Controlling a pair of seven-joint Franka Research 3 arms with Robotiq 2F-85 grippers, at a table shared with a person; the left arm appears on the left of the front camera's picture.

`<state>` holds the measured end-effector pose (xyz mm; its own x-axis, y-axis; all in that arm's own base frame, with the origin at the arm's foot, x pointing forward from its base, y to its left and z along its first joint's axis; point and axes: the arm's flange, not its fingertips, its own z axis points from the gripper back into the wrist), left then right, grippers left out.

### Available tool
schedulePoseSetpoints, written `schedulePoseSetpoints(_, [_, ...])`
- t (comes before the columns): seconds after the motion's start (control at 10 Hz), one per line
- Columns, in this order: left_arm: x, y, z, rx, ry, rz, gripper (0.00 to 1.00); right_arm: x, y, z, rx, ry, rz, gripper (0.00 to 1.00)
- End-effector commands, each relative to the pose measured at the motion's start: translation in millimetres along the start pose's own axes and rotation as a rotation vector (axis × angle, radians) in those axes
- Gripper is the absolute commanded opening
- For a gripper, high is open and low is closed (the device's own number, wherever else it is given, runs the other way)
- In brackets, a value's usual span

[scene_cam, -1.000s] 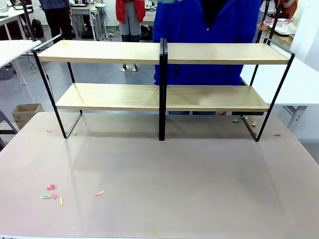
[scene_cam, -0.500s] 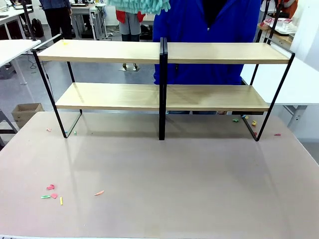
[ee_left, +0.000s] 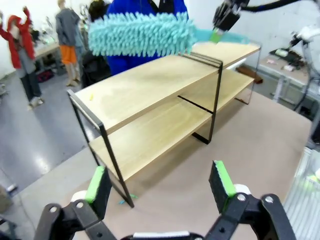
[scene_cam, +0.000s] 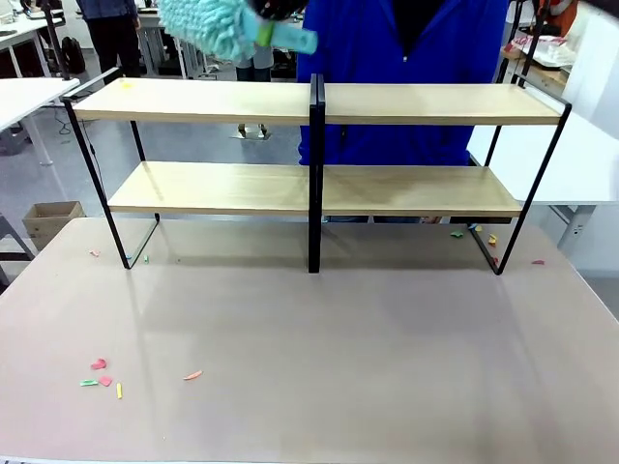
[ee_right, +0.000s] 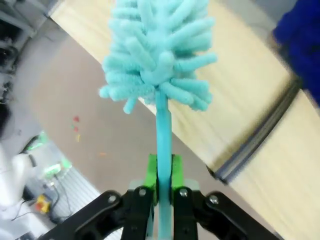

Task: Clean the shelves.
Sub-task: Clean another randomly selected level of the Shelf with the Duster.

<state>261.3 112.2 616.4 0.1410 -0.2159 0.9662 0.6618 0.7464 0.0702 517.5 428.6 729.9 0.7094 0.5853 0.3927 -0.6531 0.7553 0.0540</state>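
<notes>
Where a second ago only boards showed, the duster (scene_cam: 221, 27) now hangs over the upper left board of the shelves (scene_cam: 314, 188) along the counter's far edge — right tool (ee_right: 160, 172) clamping its handle, left tool (ee_left: 160, 182) gaping empty — so wiping looks imminent.

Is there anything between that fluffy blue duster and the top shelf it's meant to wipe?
Nothing visible. The right claw grips the duster by its handle, and the head hangs in open air above the left half of the top shelf. That board looks bare apart from a small yellow scrap near its left end.
</notes>
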Motion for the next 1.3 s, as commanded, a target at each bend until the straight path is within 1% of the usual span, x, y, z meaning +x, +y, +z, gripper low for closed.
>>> schedulePoseSetpoints(0.0, [1, 0, 0, 0.001, 0.008, -0.006, 1.00, 92, 8, 28, 0.014, 0.011, 0.036, 0.12])
schedulePoseSetpoints(0.3, [1, 0, 0, 0.001, 0.008, -0.006, 1.00, 105, 11, 0, -0.013, 0.107, 0.088, 0.12])
schedulePoseSetpoints(0.6, [1, 0, 0, 0.001, 0.008, -0.006, 1.00, 98, 22, -5, 0.011, 0.136, 0.187, 0.12])
schedulePoseSetpoints(0.8, [1, 0, 0, 0.001, 0.008, -0.006, 1.00, 96, 30, -12, 0.000, 0.099, 0.188, 0.12])
schedulePoseSetpoints(1.0, [1, 0, 0, 0.001, 0.008, -0.006, 1.00, 105, 40, -22, 0.014, 0.070, 0.186, 0.12])
schedulePoseSetpoints(1.1, [1, 0, 0, 0.001, 0.008, -0.006, 1.00, 113, 42, -24, -0.004, 0.065, 0.187, 0.12])
schedulePoseSetpoints(1.2, [1, 0, 0, 0.001, 0.008, -0.006, 1.00, 122, 44, -24, -0.026, 0.035, 0.172, 0.12])
